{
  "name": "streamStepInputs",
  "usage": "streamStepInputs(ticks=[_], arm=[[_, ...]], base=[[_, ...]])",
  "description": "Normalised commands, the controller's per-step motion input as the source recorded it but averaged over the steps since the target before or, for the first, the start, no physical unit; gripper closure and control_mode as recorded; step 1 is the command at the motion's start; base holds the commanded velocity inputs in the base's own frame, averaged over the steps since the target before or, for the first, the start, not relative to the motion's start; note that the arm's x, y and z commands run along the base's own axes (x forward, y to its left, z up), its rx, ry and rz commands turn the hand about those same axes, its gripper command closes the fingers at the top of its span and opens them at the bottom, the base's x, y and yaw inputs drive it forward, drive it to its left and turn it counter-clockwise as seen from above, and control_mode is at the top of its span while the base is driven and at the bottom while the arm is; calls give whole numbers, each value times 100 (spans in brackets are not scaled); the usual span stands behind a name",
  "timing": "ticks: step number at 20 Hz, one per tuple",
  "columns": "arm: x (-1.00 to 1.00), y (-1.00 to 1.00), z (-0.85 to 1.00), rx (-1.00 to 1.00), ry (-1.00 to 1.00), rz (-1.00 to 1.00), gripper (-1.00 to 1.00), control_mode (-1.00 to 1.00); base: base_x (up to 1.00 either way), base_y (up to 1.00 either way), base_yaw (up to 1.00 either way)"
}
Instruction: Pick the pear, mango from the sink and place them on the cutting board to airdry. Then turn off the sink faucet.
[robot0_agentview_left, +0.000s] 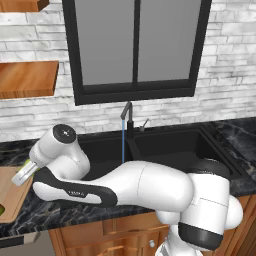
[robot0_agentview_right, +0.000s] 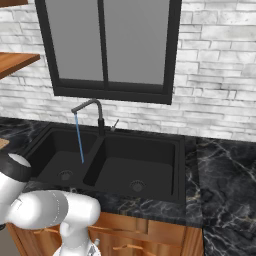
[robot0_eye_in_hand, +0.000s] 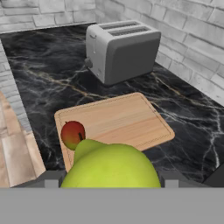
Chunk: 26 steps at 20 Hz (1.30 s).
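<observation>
The fingers (robot0_eye_in_hand: 51, 179) pinch the pear (robot0_eye_in_hand: 111, 168), carried above the near edge of the cutting board (robot0_eye_in_hand: 122, 118), where the mango (robot0_eye_in_hand: 72, 134) already lies close to that edge. Let go from here, I reckon the pear could strike the mango and knock it over the rim, or roll off onto the black marble bench (robot0_eye_in_hand: 43, 78) itself. Beyond the board stands a toaster (robot0_eye_in_hand: 121, 50). Behind the arm, water runs from the sink faucet (robot0_agentview_right: 95, 112) into the sink (robot0_agentview_right: 107, 162), not yet shut off.
</observation>
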Motion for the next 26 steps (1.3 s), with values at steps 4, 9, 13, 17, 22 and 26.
streamStepInputs(ticks=[4, 9, 13, 17, 22, 26], arm=[[5, 30, 0, -13, 2, 0, 100, -100], [23, 24, 0, -5, 4, 0, 100, -100], [19, 16, -10, -5, 5, 0, 100, -100], [16, 15, -27, -5, 4, 0, 100, -100], [8, 15, -29, -2, 0, 0, 100, -100], [19, 14, -18, 0, 0, 0, 100, -100]], base=[[0, 0, 0], [0, 0, 0], [0, 0, 0], [0, 0, 0], [0, 0, 0], [0, 0, 0]])
